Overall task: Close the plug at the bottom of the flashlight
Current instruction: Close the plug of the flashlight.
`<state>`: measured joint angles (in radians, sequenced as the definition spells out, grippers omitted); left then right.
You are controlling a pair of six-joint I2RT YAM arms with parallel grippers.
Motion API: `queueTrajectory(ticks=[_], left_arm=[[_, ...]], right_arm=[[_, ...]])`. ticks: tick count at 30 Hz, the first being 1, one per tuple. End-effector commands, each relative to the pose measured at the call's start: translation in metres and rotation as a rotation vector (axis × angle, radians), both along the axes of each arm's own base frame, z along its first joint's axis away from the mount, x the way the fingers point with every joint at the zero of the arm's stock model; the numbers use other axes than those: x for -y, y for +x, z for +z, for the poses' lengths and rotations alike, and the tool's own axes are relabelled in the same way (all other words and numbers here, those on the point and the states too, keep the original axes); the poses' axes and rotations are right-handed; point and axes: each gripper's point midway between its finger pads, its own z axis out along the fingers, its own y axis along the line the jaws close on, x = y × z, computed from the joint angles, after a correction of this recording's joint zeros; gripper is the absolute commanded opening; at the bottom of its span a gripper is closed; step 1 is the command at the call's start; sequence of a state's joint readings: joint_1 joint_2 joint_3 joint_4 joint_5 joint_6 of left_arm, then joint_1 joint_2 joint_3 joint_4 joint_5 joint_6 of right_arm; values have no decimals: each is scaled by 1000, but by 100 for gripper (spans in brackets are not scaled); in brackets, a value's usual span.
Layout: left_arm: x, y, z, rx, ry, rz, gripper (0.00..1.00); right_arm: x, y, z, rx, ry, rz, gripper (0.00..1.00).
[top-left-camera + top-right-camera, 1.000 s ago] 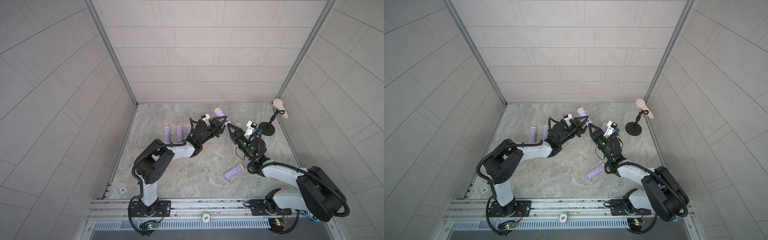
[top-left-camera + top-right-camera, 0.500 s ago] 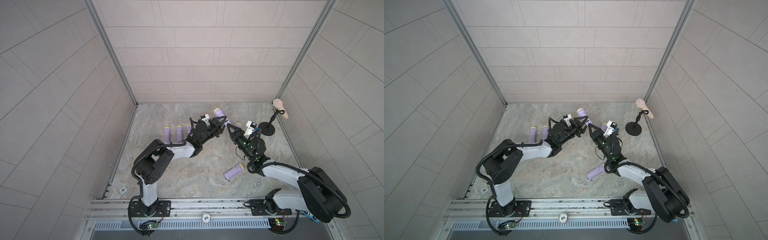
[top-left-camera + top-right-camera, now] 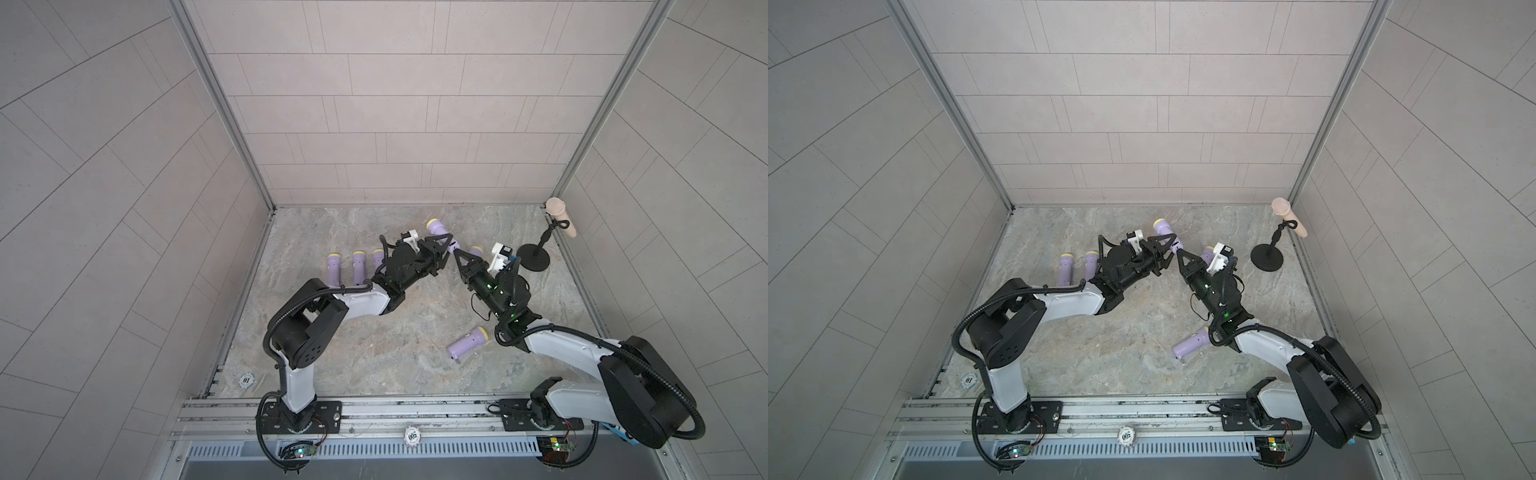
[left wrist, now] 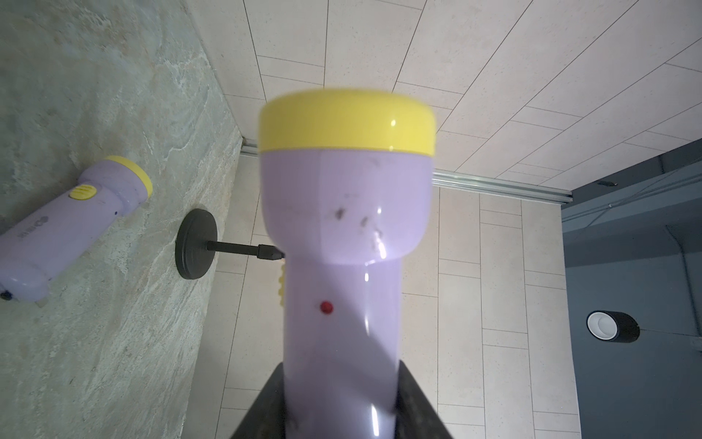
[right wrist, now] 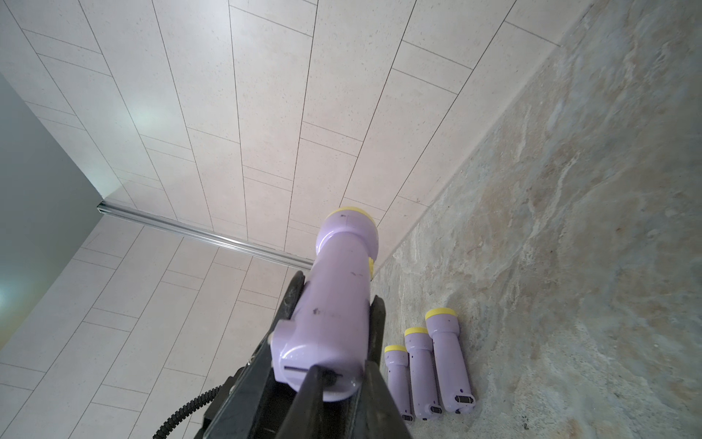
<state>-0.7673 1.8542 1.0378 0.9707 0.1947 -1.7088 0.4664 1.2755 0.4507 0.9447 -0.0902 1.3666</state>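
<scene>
Holding the flashlight (image 4: pixel 342 228) clamped by its barrel in the left claw (image 4: pixel 342 399), clear of the surface (image 3: pixel 374 332) near the black stand (image 3: pixel 533 262), base presented to the pinched-together right claw (image 5: pixel 316 378), seemingly for pressing the plug (image 5: pixel 331 376) home.

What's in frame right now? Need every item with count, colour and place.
held flashlight: 1, lilac with yellow head, off the table, in the left gripper
row flashlights: 3, lilac and yellow, lying side by side on the left arm's side
flashlight by stand: 1, lilac and yellow, lying beyond the right wrist
front flashlight: 1, lilac and yellow, lying near the right arm's wrist
stand: 1, black, back corner on the right arm's side, carrying a beige mic-like piece
chips: 2, white, one marked 10, one marked 500, front edge
table: 1, marbled grey-beige
left gripper: black, shut on the held flashlight's body
right gripper: black, shut, tip at the held flashlight's bottom end
</scene>
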Motion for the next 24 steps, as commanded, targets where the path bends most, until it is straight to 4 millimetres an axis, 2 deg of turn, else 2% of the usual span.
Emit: queueTrajectory(ticks=[1, 11, 17, 24], left_arm=[[29, -74, 86, 186, -165, -256, 0], [27, -73, 87, 192, -169, -250, 0], [27, -72, 86, 191, -169, -249, 0], [23, -70, 85, 189, -168, -241, 0]], right_arm=[[11, 10, -47, -170, -55, -74, 21], [15, 6, -69, -303, -144, -83, 19], [15, 6, -63, -293, -164, -84, 20], [16, 4, -68, -320, -169, -80, 23]])
